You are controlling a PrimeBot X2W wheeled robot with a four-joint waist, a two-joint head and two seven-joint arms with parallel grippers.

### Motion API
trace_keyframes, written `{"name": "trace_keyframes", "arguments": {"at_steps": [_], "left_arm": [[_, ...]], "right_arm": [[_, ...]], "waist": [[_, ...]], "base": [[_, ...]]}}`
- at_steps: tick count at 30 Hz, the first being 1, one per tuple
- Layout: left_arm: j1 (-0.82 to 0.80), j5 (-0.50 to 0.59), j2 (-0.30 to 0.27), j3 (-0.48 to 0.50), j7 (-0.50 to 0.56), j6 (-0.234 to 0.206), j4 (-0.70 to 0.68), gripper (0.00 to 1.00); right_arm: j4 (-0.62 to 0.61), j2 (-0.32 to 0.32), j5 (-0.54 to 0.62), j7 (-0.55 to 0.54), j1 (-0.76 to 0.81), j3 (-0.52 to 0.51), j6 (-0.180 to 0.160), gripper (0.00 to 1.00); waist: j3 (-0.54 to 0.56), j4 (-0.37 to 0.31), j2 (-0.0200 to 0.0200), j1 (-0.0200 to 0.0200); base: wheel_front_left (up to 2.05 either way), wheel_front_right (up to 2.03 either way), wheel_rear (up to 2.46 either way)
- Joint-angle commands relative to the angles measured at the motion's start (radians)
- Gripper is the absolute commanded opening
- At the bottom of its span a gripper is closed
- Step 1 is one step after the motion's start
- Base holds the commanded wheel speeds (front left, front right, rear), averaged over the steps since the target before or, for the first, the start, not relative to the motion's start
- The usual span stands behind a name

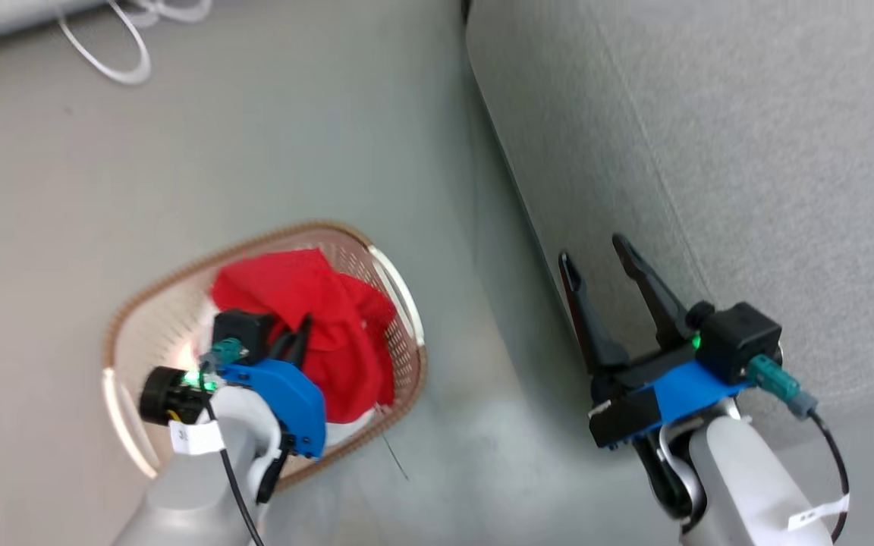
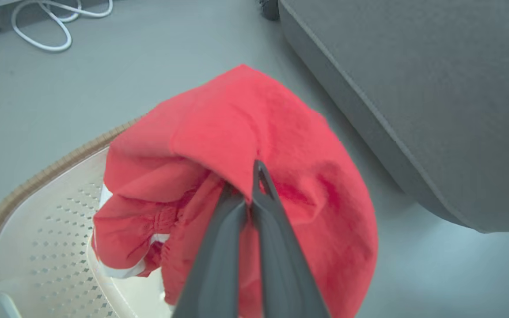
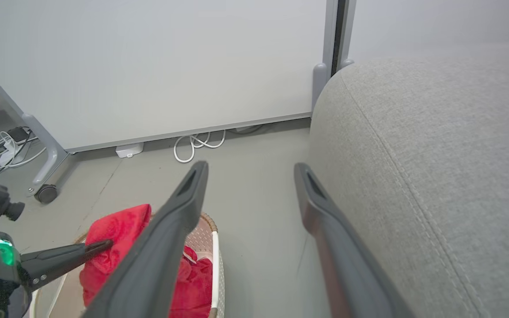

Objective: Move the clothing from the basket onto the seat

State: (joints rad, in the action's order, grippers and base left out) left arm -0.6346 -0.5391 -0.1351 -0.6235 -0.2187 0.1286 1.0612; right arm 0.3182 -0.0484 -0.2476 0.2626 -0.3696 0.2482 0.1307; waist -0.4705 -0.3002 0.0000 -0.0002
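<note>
My left gripper (image 2: 252, 179) is closed tight on a bunched fold of the clothing (image 2: 290, 128), which I judge soft, light and limp, hanging around it over the basket (image 2: 38, 179), the seat (image 2: 435, 88) ahead-right.

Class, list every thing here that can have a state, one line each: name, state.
basket: upright on the floor, partly filled
clothing: bunched, one fold pinched up, the rest in the basket
left gripper: shut on the clothing
right gripper: open, empty
seat: bare where visible
cable: looped loosely on the floor
</note>
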Motion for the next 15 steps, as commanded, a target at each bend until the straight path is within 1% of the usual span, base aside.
{"name": "trace_keyframes", "arguments": {"at_steps": [1,7,15], "left_arm": [[0.019,-0.013,0.012,-0.016,-0.008,0.002,-0.017,0.0],[0.013,-0.068,0.027,-0.101,-0.031,0.002,-0.108,0.0],[-0.028,-0.093,0.042,-0.187,-0.044,0.002,-0.197,0.0]], "right_arm": [[0.012,-0.003,0.007,0.003,0.026,-0.007,0.0,1.0],[0.052,-0.003,0.031,-0.006,0.086,-0.026,0.0,1.0],[0.057,-0.003,0.043,-0.041,0.159,-0.029,0.0,1.0]], "waist": [[0.153,0.066,0.0,0.0002],[0.286,0.11,0.0,0.0002],[0.414,0.158,0.0,0.0002]], "base": [[0.0,0.0,0.0],[0.0,0.0,0.0],[0.0,0.0,0.0]]}}
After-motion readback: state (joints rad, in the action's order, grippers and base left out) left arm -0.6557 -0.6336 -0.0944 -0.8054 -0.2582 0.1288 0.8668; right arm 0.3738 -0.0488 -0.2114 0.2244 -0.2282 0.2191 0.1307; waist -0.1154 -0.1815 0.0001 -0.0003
